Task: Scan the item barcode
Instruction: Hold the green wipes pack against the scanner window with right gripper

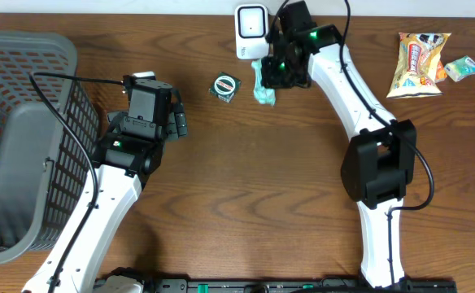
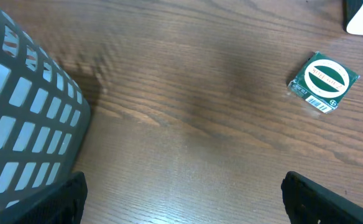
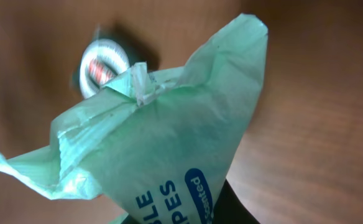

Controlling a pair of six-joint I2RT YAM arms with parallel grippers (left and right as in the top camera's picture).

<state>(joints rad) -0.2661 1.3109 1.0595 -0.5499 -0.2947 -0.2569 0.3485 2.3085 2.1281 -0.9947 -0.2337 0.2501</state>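
Note:
A pale green wipes packet with blue lettering fills the right wrist view, pinched at its lower end by my right gripper, which is shut on it. From overhead, the packet hangs from the right gripper just below and right of the white scanner at the table's back edge. A small green box lies left of the packet; in the left wrist view, a barcode shows on the side of this box. My left gripper is open over bare wood, its fingers wide apart.
A grey mesh basket takes up the left end of the table, and its wall stands close to my left gripper. A yellow snack bag and a small pale packet lie at the back right.

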